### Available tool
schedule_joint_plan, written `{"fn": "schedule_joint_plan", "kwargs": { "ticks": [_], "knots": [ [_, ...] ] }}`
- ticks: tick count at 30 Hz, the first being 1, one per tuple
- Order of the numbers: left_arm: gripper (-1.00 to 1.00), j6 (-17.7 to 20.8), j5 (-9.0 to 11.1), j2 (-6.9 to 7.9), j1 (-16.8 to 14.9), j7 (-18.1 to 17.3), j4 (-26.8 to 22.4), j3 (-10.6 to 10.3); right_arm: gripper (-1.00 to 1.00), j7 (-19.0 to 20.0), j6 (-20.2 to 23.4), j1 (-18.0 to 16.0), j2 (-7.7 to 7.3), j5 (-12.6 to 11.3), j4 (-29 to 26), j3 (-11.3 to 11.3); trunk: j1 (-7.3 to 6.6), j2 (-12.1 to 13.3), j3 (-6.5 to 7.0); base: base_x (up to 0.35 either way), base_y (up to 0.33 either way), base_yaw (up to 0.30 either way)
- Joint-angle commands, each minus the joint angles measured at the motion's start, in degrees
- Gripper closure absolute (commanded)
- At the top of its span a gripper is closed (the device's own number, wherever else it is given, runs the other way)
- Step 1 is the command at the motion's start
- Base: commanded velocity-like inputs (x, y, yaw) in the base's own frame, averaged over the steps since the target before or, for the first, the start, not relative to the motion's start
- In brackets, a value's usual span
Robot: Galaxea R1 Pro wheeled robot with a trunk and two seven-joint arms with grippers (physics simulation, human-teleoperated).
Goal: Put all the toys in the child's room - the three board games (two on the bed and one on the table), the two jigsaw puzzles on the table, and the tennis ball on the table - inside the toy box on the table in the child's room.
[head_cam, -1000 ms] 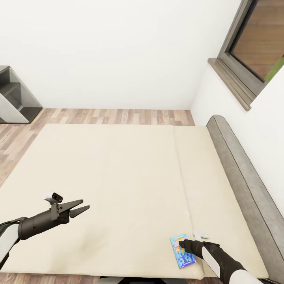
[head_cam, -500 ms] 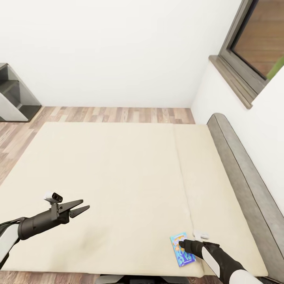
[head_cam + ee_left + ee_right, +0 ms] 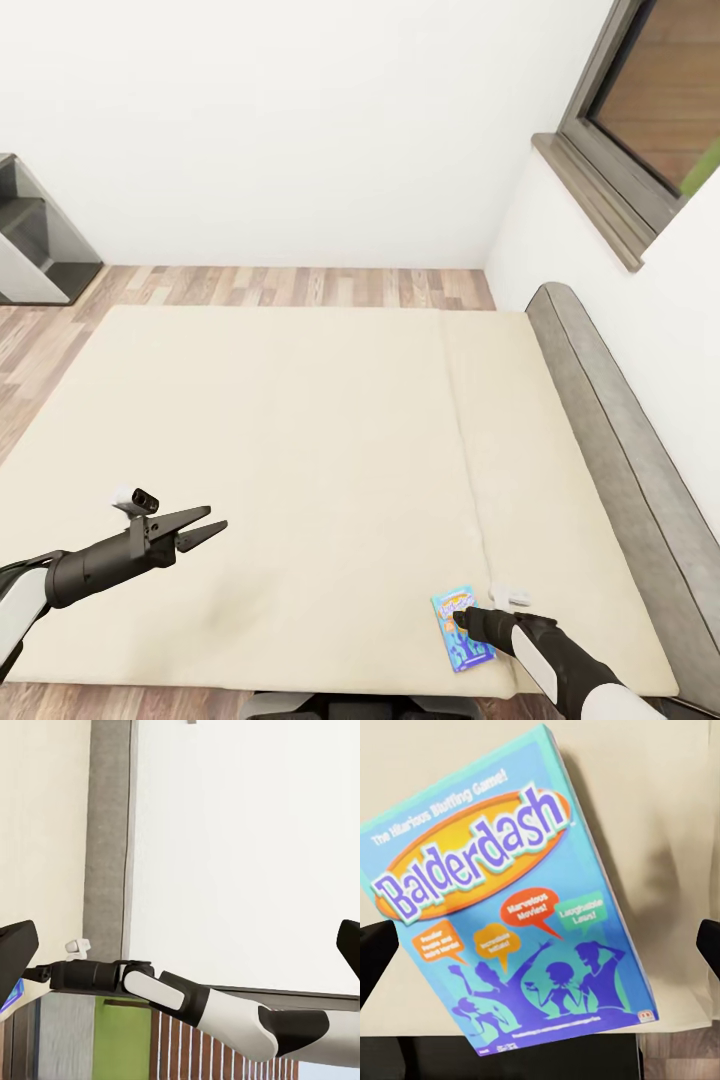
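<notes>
White walls and a wood-plank floor (image 3: pixel 300 288) surround the bed (image 3: pixel 300 450), which has a plain beige two-section mattress and a grey headboard (image 3: pixel 610 430) on the robot's right. A dark-framed window (image 3: pixel 640 110) sits in the wall above the headboard, and a grey shelf unit (image 3: pixel 35 245) stands at far left.

Game (image 3: pixel 461 631): a small flat blue box lying on the mattress near its near edge, just beside the seam between the two sections. The right wrist view shows the lid (image 3: pixel 510 900) in detail: teal border, an orange oval with the purple title "Balderdash", red, orange and green speech bubbles, and purple figures below. In the head view the print is too small to read.

Right claw (image 3: pixel 462 622): positioned directly over the game. In the right wrist view its two black fingertips (image 3: pixel 373 960) stand wide apart at either side of the box. Contact with the box cannot be determined.

Left claw (image 3: pixel 205 528): fingers parted, holding nothing, hovering above bare mattress well apart from the game. The left wrist view looks across at the right arm (image 3: pixel 187 1001), the headboard (image 3: pixel 109 832) and the wall beyond.
</notes>
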Motion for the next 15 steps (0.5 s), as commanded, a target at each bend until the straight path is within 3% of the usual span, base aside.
{"fn": "schedule_joint_plan", "kwargs": {
  "ticks": [1,15],
  "knots": [
    [-1.0,0.2,0.0,0.01,0.0,-0.2,0.0,0.0,-1.0,0.0,0.3,0.0,-0.07,-0.1,-0.1,0.2,0.03,-0.1,-0.08,0.0,0.0,0.0],
    [-1.0,0.2,0.0,0.01,0.0,-0.2,0.0,0.0,-1.0,0.0,0.2,0.0,-0.03,-0.1,-0.1,0.2,0.03,-0.1,-0.44,0.0,0.0,-0.051]
  ]
}}
